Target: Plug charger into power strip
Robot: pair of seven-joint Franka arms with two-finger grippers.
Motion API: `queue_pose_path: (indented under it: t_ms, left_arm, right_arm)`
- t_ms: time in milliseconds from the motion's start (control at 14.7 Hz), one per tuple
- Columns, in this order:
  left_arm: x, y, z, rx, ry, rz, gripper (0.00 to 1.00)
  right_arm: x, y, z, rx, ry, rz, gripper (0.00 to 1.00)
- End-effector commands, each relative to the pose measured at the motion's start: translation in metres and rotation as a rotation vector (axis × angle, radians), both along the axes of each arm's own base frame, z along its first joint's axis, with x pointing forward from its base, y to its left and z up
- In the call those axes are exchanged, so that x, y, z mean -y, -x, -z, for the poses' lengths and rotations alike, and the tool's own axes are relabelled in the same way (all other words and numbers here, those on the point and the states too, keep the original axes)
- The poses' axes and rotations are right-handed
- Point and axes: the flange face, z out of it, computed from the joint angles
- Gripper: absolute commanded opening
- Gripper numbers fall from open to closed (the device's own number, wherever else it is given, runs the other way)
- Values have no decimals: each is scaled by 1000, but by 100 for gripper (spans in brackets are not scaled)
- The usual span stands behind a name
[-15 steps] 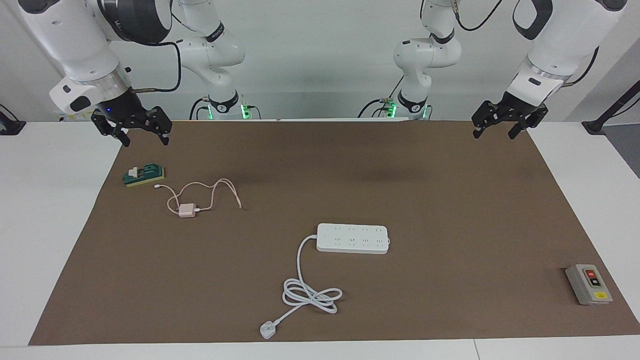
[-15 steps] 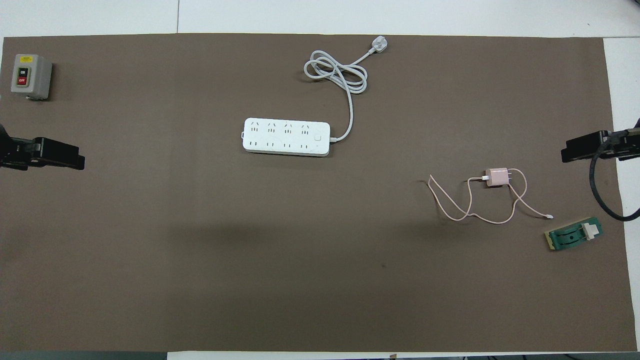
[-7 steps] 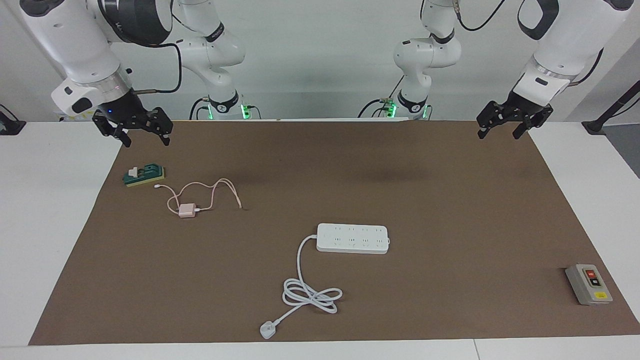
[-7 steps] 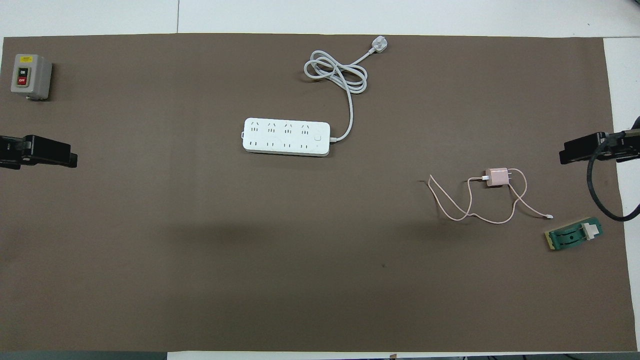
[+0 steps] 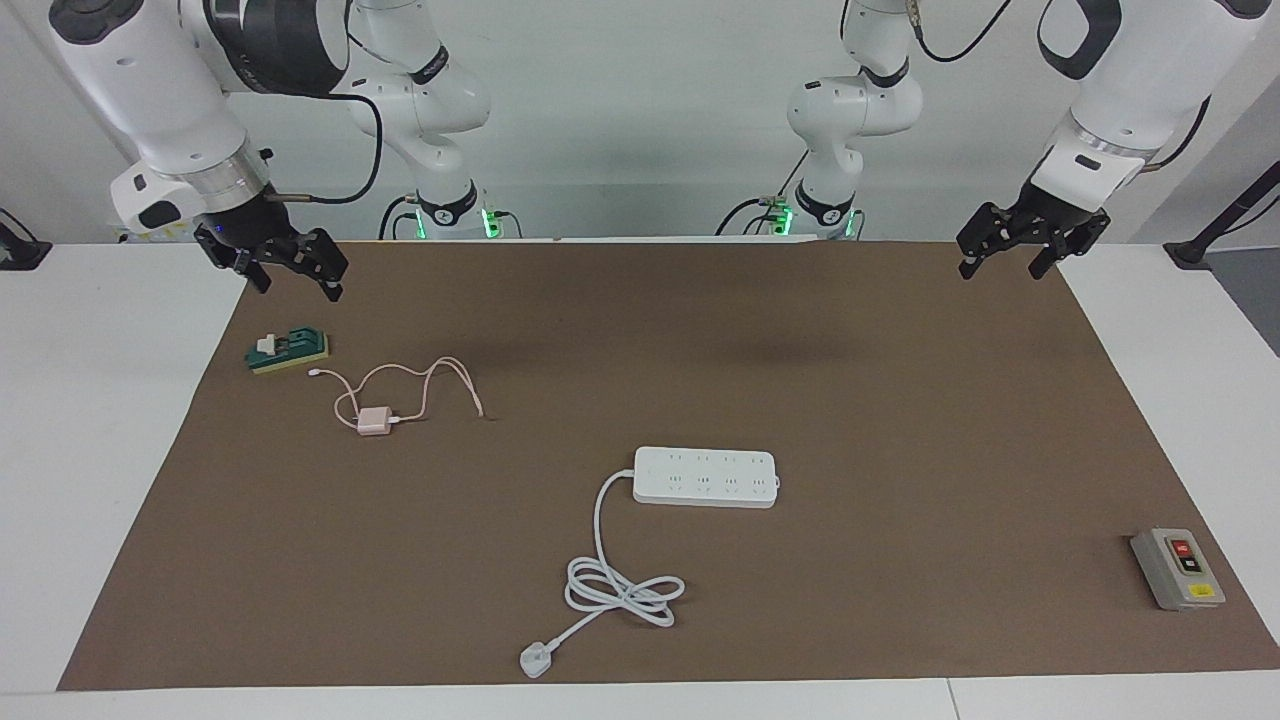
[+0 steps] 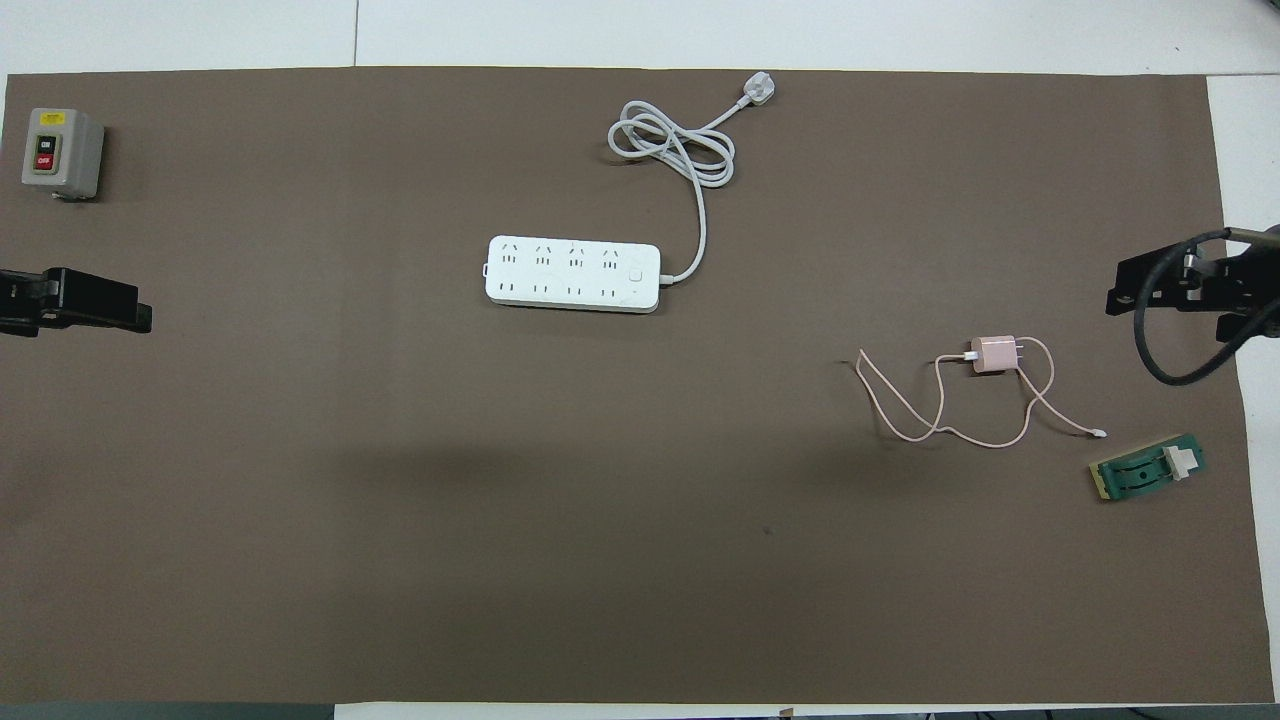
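Note:
The charger (image 5: 374, 421) (image 6: 992, 354), a small pale pink cube, lies on the brown mat (image 5: 900, 400) toward the right arm's end. Its thin pink cable (image 5: 430, 375) loops beside it. The power strip (image 5: 705, 477) (image 6: 573, 274) is a long white bar with rows of sockets, lying flat mid-mat, farther from the robots than the charger. My right gripper (image 5: 298, 285) (image 6: 1125, 290) hangs open and empty over the mat's edge, near the green block. My left gripper (image 5: 1000, 268) (image 6: 140, 318) hangs open and empty over the mat's edge at the left arm's end.
The strip's thick white cord coils away to a white plug (image 5: 535, 661) (image 6: 757, 91), farther from the robots. A small green block (image 5: 290, 350) (image 6: 1148, 472) lies near the charger. A grey box (image 5: 1177, 568) (image 6: 60, 152) with a red and black switch and a yellow label sits at the left arm's end.
My right gripper has turned and shifted a little inward over the mat's edge. My left gripper has drawn back slightly toward its end of the table. Nothing on the mat has moved.

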Motion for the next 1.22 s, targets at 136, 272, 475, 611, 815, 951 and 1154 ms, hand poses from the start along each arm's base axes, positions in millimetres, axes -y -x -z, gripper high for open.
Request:
queue_pose_path:
  t_ms: [136,272,475,611,815,951,1154]
  left_arm:
    - [1,-1,6,-17,-1,-10,100]
    - [3,-2,8,-22,-1,-7,100]
    - [6,-4,13,-34,-1,-3,100]
    - [10,-5,14,-39,1,-64,100]
    - [27,-9,25,-63,-6,-249,100]
    - [26,-10,24,-59,-4,-382,100]
    - [16,-15,28,-97,97,-510,100]
  right_arm:
    - [-13,7,22,-46,-30,433,100]
    - [-7,0,37,-94,-90,610,100]
    - [17,-5,71,-177,-127,742,100]
    - [30,-3,95,-235,-195,864,100]
    - [29,1,120,-261,-215,986,100]
    - [31,-6,127,-279,-238,1092,100]
    - [39,-16,149,-312,-256,1130,100]
